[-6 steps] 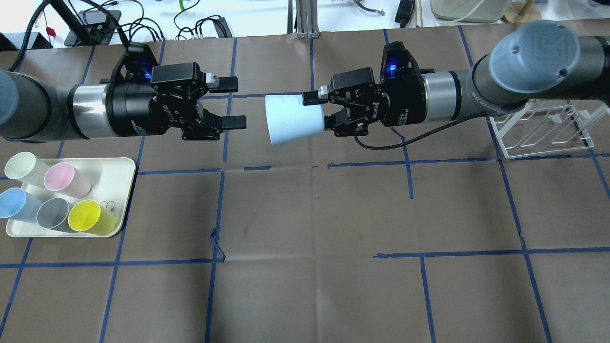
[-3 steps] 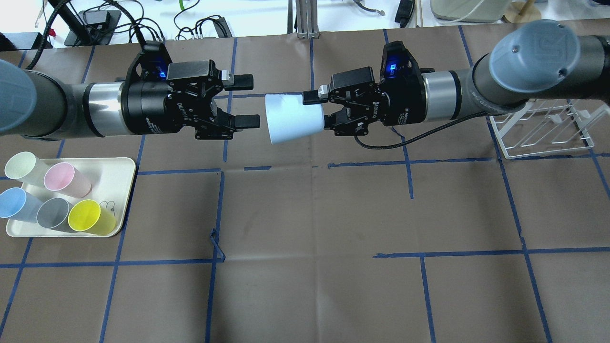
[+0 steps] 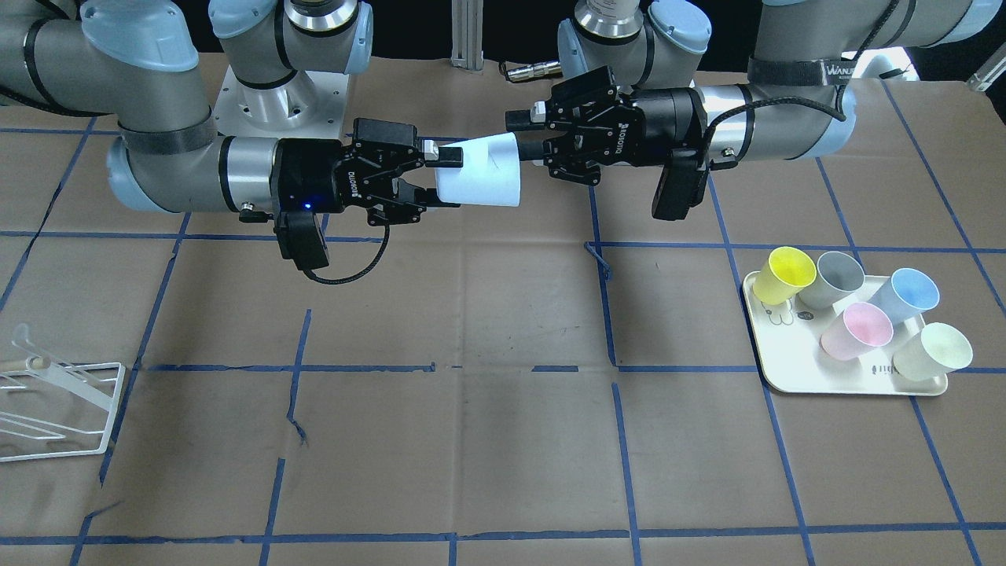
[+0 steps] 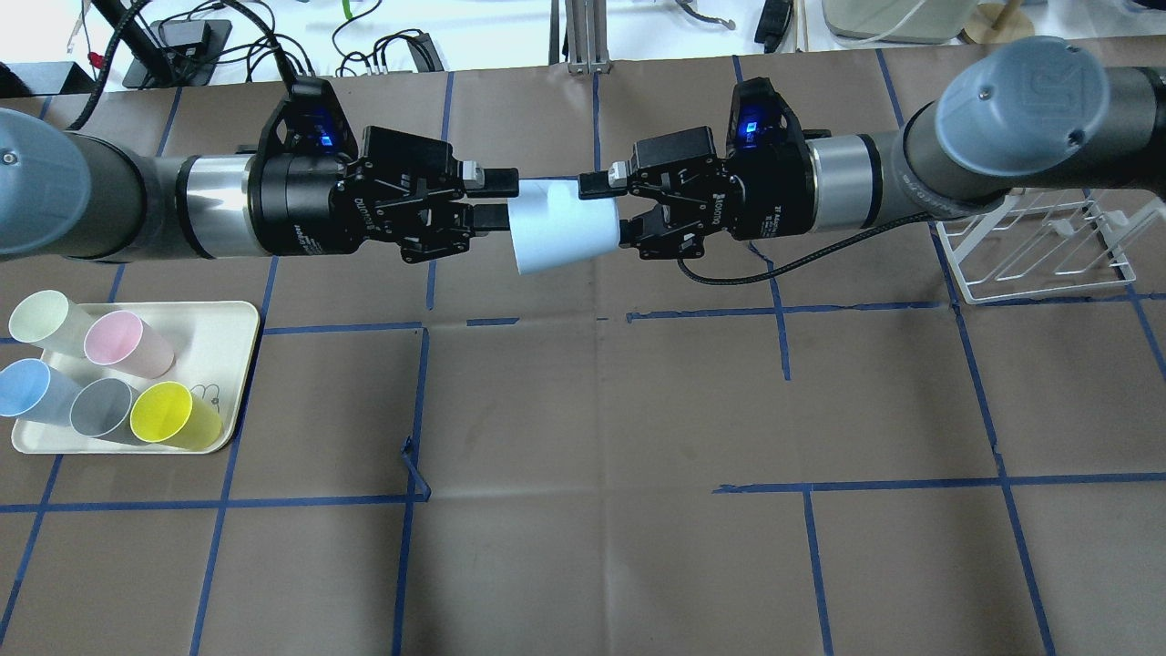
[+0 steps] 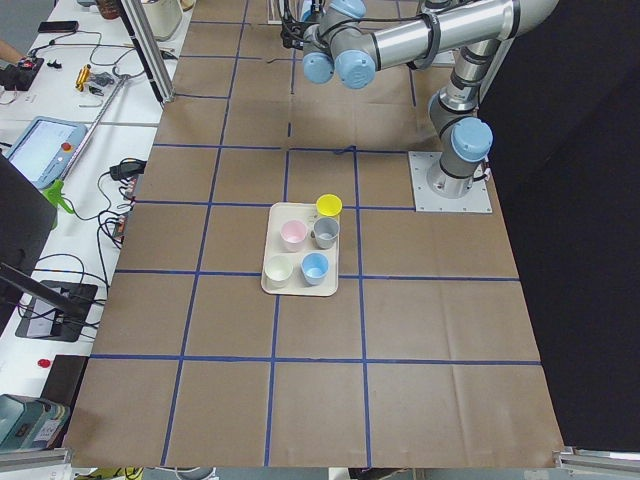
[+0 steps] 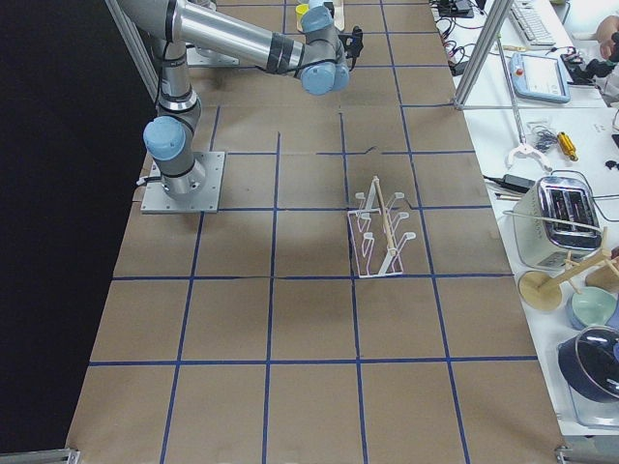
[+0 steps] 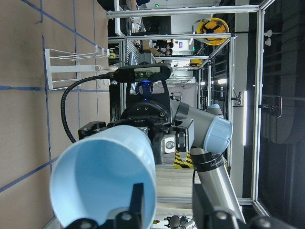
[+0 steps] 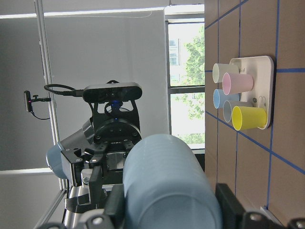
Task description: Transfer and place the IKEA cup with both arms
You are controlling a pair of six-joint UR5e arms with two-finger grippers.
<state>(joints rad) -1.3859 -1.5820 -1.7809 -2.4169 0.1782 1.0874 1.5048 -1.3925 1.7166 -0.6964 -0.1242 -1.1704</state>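
Clamps the smooth, tapered pale-blue plastic cup by its narrow base with the right end effector, sideways, midway between the worktop's side edges. Straddles the wide rim with left end effector, jaws apart.

The cup is smooth, matt plastic. Creased, matt brown paper lies beneath, lined with blue tape. At eight o'clock sits a smooth cream plastic tray; at three o'clock, a white-coated wire rack.

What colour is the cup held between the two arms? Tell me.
Pale blue. The cup shows it best in the left wrist view.
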